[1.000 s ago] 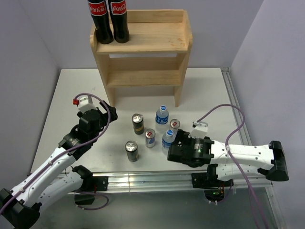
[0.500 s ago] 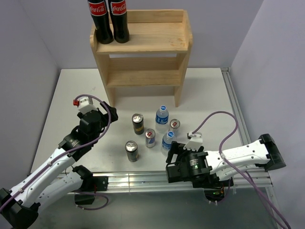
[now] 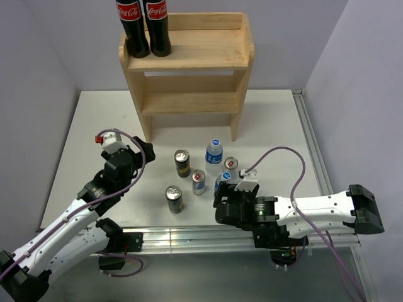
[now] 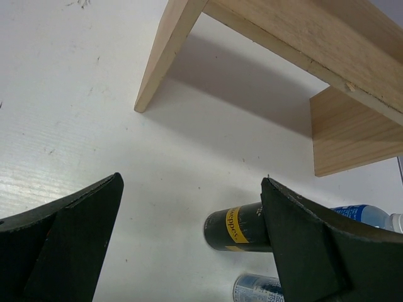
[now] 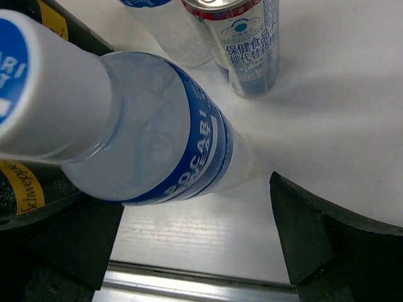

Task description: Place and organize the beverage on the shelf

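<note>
From above, the shelf (image 3: 189, 56) is seen at the worktop's far edge, with two cola bottles (image 3: 143, 25) at the left end of its top tier. Six drinks (image 3: 198, 181) are clustered toward the near edge. In the left wrist view, the left pincer (image 4: 192, 189) is spread wide, with a dark can (image 4: 236, 226) beyond it. In the right wrist view, the right pincer (image 5: 195, 220) is spread wide around a water bottle (image 5: 157, 145), which is not gripped.

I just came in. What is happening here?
Two robot arms are sorting drinks onto a wooden shelf. The right arm has its open jaws on either side of a water bottle, not yet gripping. The left arm hovers with open jaws, facing a dark can. Six drinks stand on the table; only two cola bottles are on the shelf.
</note>
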You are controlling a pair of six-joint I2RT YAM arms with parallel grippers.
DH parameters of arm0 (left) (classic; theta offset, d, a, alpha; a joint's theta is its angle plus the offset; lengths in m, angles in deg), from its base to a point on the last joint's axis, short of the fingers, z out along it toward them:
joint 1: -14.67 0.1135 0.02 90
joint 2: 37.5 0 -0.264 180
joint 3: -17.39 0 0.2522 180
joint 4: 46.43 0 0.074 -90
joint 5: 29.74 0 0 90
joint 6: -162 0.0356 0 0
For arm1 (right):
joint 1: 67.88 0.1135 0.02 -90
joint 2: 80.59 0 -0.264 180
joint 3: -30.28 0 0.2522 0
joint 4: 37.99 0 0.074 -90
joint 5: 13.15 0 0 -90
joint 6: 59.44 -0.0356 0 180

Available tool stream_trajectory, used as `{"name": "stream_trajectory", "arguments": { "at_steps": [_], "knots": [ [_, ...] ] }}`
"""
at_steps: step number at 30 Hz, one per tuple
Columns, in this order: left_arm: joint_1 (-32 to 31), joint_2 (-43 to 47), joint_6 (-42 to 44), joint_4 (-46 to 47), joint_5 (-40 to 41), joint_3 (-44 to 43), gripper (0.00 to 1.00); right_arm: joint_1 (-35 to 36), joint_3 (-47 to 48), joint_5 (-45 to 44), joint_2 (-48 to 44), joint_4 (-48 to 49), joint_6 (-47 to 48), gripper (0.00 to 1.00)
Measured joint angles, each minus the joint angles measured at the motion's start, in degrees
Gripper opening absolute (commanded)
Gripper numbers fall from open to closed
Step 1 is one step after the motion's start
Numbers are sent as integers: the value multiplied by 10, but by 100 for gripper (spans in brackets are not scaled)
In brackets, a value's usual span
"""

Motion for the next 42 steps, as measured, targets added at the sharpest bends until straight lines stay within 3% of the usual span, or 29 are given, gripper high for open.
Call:
{"name": "stream_trajectory", "arguments": {
  "at_steps": [3,11,25,28,30,34,35,42],
  "knots": [
    [-1,5,0,1,3,7,98,-35,-25,13,-3,71,54,100],
    [-2,9,0,14,4,21,98,-47,-25,17,113,168,122,100],
    [-2,19,2,37,4,50,98,-48,-16,-63,180,196,102,100],
    [-2,18,3,41,4,52,98,-48,-16,-78,187,188,82,95],
    [-2,17,3,46,4,54,98,-48,-16,-87,191,177,66,79],
    [-2,13,5,51,4,54,98,-47,-16,-118,204,161,24,10],
    [-2,12,5,54,4,54,98,-47,-16,-129,207,153,15,2],
    [-3,7,7,58,4,54,98,-30,18,-122,228,42,-54,0]
  ]
}}
